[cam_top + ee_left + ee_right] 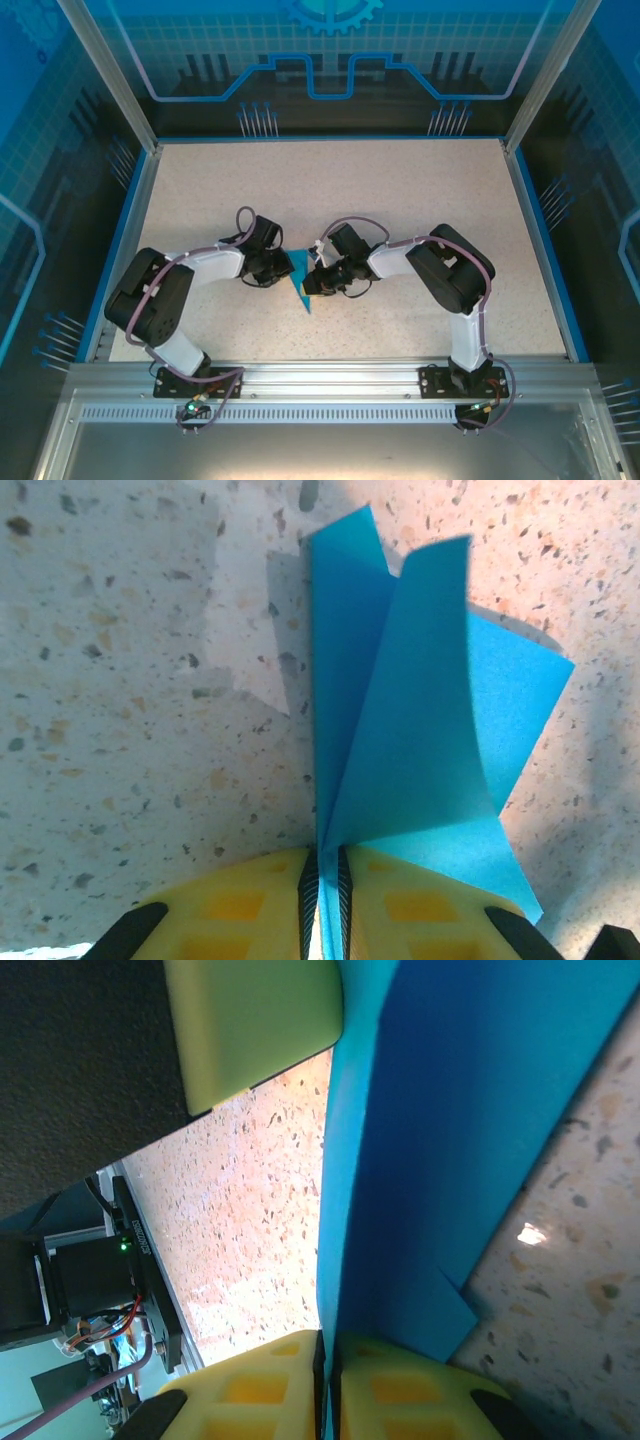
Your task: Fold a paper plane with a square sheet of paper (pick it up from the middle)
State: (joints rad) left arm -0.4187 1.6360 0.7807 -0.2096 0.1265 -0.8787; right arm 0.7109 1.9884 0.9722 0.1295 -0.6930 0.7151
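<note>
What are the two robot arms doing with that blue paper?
They're folding it into a plane. The left gripper and the right gripper both have the paper between their fingers, one from each side, in the middle of the table. The paper is already folded narrow and pointed, with loose flaps fanning out.

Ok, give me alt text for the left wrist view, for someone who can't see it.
The left end effector, slightly open, straddles the part-folded blue paper plane at the bottom edge of the frame. Its flaps fan upward and to the right over the speckled table.
</note>
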